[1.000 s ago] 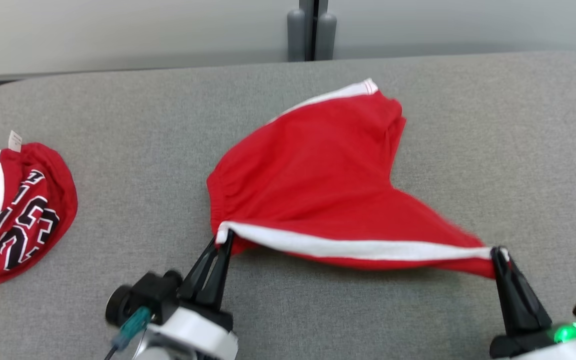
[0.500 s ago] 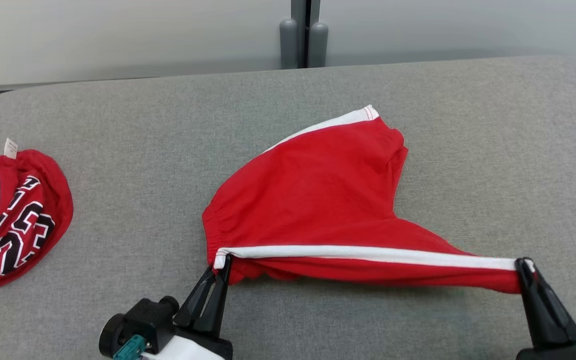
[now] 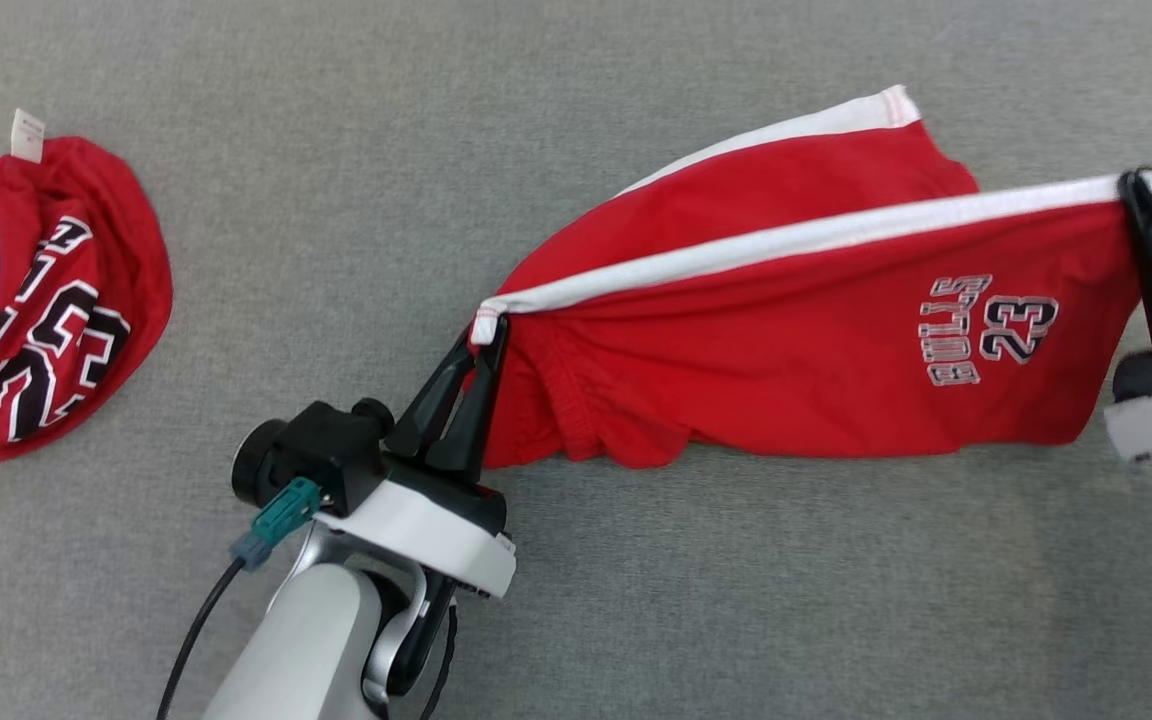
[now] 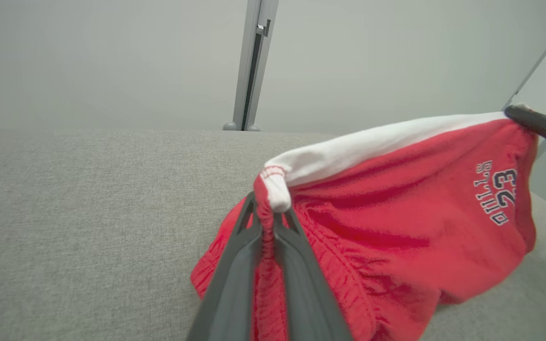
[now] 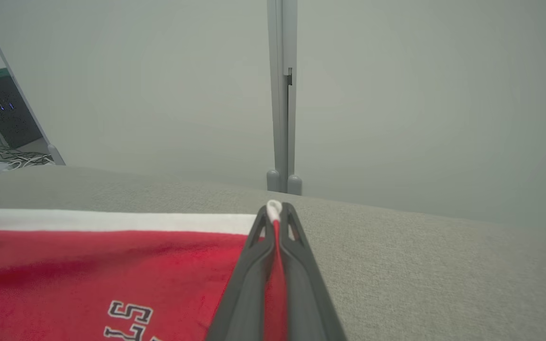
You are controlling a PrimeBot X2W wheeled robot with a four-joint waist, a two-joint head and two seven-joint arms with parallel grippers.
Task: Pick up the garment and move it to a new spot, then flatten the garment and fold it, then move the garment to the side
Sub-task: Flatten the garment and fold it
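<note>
Red fabric shorts (image 3: 786, 340) with a white band along one edge hang stretched between our two grippers, lifted above the grey fabric-covered table (image 3: 336, 200) at its middle and right. We hold the band taut, sloping up from left to right in the head view. Our left gripper (image 3: 484, 335) is pinched tight on the gathered end of that band, its two dark fingers pressed together with red cloth bunched between them. Our right gripper (image 3: 1136, 190) is likewise clamped on the other end of the band, with a small white loop of hem poking out at its fingertips in the right wrist view. The front of the shorts faces us and carries white-outlined lettering (image 3: 991, 330), "BULLS 23", turned sideways in the head view. The lower folds droop toward the table; whether they touch it we cannot tell. Well apart, at the table's left edge of the head view, lies a crumpled red jersey (image 3: 46, 300) with black and white numerals and a small white label (image 3: 26, 135). Beyond the table's far edge a grey upright post (image 5: 280, 94) stands against a pale wall (image 5: 420, 94).
</note>
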